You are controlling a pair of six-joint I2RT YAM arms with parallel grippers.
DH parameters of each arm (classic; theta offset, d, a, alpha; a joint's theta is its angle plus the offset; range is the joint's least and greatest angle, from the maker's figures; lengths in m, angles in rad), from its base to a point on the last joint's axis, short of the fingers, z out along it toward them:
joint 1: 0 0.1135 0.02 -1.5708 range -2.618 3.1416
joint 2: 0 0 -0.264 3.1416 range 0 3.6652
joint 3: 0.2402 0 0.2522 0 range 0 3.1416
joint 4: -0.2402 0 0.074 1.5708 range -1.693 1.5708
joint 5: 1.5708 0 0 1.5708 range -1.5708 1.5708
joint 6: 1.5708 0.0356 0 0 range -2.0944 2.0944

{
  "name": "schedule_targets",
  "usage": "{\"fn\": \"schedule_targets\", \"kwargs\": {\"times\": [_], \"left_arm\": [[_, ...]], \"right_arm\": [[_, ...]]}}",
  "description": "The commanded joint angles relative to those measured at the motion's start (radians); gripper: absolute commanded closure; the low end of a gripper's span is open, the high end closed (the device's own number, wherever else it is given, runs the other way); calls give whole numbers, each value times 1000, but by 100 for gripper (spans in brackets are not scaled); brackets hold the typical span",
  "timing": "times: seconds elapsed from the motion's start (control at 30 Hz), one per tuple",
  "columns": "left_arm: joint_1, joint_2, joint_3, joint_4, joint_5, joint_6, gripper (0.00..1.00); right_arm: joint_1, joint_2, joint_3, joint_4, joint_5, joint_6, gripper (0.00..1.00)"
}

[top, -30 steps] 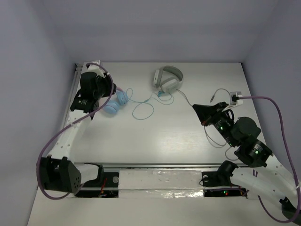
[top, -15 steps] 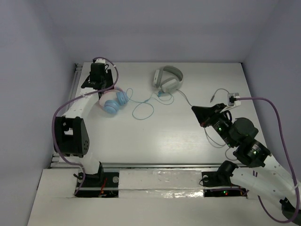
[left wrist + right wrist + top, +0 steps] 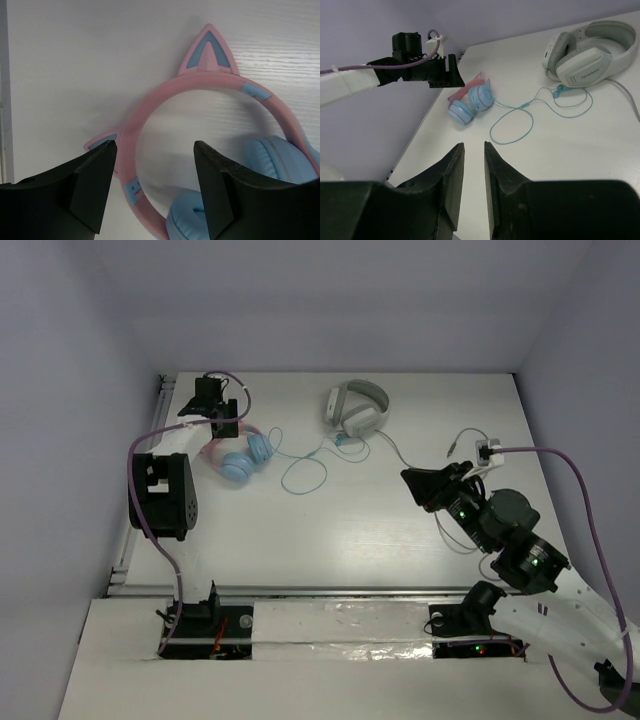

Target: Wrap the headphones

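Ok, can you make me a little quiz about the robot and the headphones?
1. True or false: the left gripper is shut tight on the pink headband.
2. What colour is the cable of the cat-ear headphones? A grey, B light blue, C red.
3. Fill in: in the top view, the white headphones lie to the ____ of the cat-ear ones.

Key: 1 false, it is open. 2 B. 3 right.
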Motion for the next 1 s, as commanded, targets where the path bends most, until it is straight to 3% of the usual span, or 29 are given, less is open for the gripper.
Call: {"fn": "schedule_targets", "kwargs": {"times": [0.0,0.3,0.5,0.57,0.7,0.73,0.87,0.97], "left_arm": [[22,23,68,11,21,55,40],[33,159,174,-6,52,85,38],[42,178,128,34,56,76,48],[42,178,112,37,65,68,65],[42,176,92,43,78,50,76],[42,175,80,43,76,42,85],[42,147,43,47,59,-14,98],[42,120,19,14,44,-85,100]], "right_arm": [[1,9,-2,54,5,3,71],[1,67,-4,91,-8,11,70],[1,96,-2,104,-3,11,70],[1,102,-2,109,-4,11,70],[1,111,-1,109,-9,10,70],[1,113,-1,109,-11,10,70],[1,108,3,103,-9,0,70],[1,110,9,103,-14,-6,70]]}}
